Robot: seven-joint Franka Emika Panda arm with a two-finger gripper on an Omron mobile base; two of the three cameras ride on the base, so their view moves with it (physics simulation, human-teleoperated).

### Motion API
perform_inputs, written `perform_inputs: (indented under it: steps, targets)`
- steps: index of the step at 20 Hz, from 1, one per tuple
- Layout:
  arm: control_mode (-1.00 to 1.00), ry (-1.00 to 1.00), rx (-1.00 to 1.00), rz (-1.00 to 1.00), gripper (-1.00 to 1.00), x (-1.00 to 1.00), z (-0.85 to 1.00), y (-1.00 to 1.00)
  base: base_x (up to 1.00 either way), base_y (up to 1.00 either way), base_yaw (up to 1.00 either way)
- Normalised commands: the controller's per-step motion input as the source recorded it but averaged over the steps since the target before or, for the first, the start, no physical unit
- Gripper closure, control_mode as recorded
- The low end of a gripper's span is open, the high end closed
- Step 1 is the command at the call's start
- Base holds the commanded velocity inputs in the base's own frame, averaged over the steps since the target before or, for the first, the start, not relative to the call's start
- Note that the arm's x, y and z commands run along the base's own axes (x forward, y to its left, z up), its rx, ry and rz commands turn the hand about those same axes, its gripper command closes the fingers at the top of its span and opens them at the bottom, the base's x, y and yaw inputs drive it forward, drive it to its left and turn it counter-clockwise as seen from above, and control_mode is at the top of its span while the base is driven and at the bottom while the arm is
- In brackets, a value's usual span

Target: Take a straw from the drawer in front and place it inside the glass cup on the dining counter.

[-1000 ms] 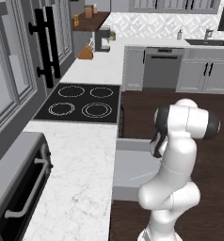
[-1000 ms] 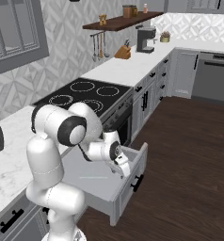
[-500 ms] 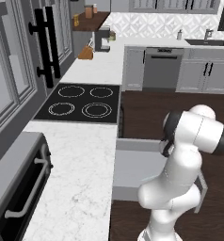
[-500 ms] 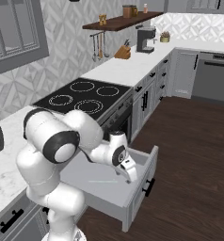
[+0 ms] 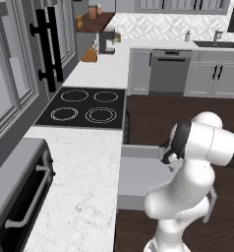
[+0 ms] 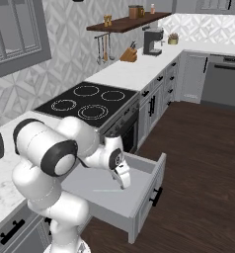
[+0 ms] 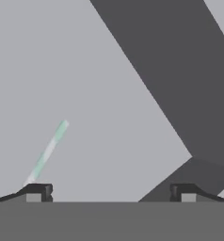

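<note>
A grey kitchen runs along the wall, its white marble worktop carrying a black cooktop, with dark wood floor lying open toward 3 o'clock of the cabinets in the right base view. Below the worktop edge the drawer stands pulled out over that floor, its flat front panel and black handle at the outer end, its plain grey inside bare but for one thin thing. The gripper hangs low inside the drawer, nearer the front panel than the inner end, with free room on each side up to the side walls. In the hand view its two dark fingertips stand far apart, spread about as wide as they go, and nothing lies between them. The straw, pale with green bands, lies flat on the drawer floor, slanting from the left fingertip up toward 1 o'clock, its lower end just beside that tip. A darker drawer wall crosses the hand view at 2 o'clock, well apart from the straw.
</note>
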Motion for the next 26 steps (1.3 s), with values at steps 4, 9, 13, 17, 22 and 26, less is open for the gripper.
perform_inputs:
  steps: [4,9,13,17,22,26]
  targets:
    - [-1.0,0.0,0.0,-0.13,-1.0,0.1,-0.24,0.06,0.0,0.0,0.0]
    - [-1.0,0.0,0.0,-0.11,-1.0,0.14,-0.36,0.0,0.0,0.0,0.0]
    - [-1.0,0.0,0.0,-0.07,-1.0,0.25,-0.39,0.0,0.0,0.0,0.0]
    - [-1.0,-0.03,0.01,-0.03,-1.0,0.29,-0.28,0.0,0.0,0.0,0.0]
    - [-1.0,-0.04,0.04,-0.01,-1.0,0.34,-0.18,0.0,0.0,0.0,0.0]
    - [-1.0,-0.04,0.03,0.0,-1.0,0.15,-0.19,0.0,0.0,0.0,0.0]
